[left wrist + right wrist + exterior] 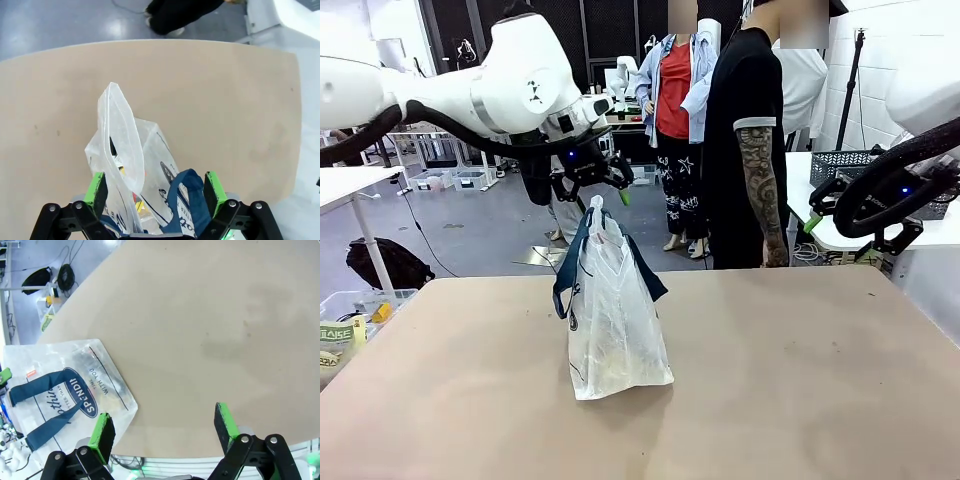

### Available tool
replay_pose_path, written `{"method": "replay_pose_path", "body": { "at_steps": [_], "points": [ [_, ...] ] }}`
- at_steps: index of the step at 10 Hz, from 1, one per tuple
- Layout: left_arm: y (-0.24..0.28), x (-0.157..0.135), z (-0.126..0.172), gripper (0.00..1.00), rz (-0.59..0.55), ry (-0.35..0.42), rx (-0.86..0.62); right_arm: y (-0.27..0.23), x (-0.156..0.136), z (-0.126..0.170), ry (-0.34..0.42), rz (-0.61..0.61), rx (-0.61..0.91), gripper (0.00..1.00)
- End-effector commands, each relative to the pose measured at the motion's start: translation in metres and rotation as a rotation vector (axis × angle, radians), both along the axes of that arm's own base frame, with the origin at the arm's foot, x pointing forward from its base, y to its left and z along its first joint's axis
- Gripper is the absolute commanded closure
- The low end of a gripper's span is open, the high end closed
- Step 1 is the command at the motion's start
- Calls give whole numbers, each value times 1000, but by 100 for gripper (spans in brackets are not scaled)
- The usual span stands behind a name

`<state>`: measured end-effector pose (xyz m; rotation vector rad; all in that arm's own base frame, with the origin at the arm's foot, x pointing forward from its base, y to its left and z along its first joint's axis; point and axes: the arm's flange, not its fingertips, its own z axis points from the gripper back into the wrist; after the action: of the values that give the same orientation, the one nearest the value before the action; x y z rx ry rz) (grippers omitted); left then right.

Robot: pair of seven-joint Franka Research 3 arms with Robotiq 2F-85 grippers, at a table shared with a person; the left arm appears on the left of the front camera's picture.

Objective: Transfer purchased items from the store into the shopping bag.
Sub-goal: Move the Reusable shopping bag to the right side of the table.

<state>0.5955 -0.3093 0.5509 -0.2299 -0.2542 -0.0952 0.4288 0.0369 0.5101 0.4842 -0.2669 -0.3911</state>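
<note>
Front view: left claw (591,187) spread wide just above the shopping bag (612,320), holding nothing. Thin, see-through, crinkly plastic bag with soft navy blue straps (186,200), standing upright mid surface (800,380). Yellowish purchased items (122,172) inside. Right claw (165,432) wide too, empty, over smooth tan surface.

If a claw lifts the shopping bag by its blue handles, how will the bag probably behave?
The shopping bag is thin translucent plastic, crumpled at the top, so it will likely sag and fold rather than keep shape. Only a few small goods show inside, so it is probably light. It stands narrow and tall on the table, so a push may tip it.
</note>
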Motion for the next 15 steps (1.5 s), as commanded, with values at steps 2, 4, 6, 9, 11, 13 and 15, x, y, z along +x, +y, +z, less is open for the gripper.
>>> {"method": "replay_pose_path", "body": {
  "at_steps": [2,4,6,9,11,13,15],
  "points": [
    [-18,21,-2,0,80,35,92,1,-3,-1,14,-13,-16,0],
    [-18,21,-6,27,96,32,118,1,-3,-1,14,-13,-16,0],
    [-19,20,-7,66,101,29,127,1,-3,-1,14,-13,-16,0],
    [-16,18,-7,100,109,28,138,1,-3,-1,14,-13,-16,0],
    [-15,18,-8,100,112,33,139,1,-3,-1,14,-13,-16,0],
    [-13,17,-8,100,114,36,140,1,-3,-1,14,-13,-16,0],
    [-12,17,-9,100,114,39,148,1,-3,-1,14,-13,-16,0]
  ]
}}
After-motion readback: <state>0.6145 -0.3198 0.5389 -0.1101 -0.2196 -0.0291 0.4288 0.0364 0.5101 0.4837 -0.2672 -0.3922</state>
